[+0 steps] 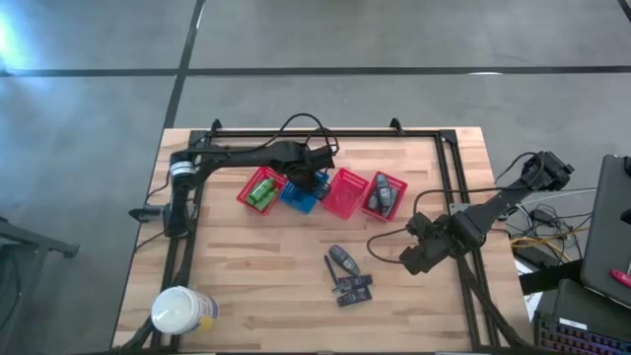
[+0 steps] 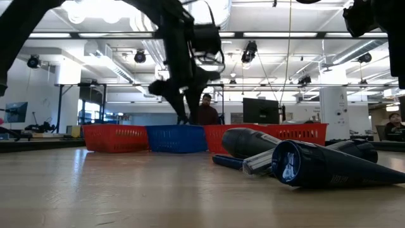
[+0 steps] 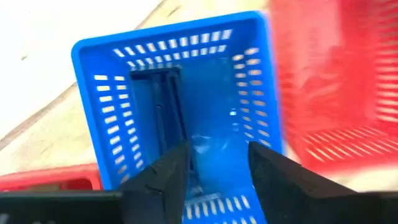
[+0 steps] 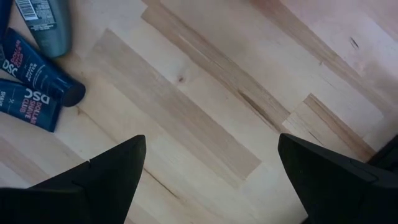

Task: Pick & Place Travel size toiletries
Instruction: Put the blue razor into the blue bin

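Left wrist view shows the left gripper [image 3: 214, 168], fingers spread and holding nothing, over the blue basket [image 3: 93, 56] where a dark stick [image 3: 166, 102] lies; lowering it carelessly could catch the basket's rim and drag it.

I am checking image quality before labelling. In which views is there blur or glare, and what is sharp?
Left wrist view: the red basket is smeared by blur, while the blue basket is fairly clear. Low view: the dark tubes nearby are large and soft, and the ceiling lights glare. Right wrist view: the wood grain and the tube labels are sharp. High view: even light, with glare only at the floor's upper left.
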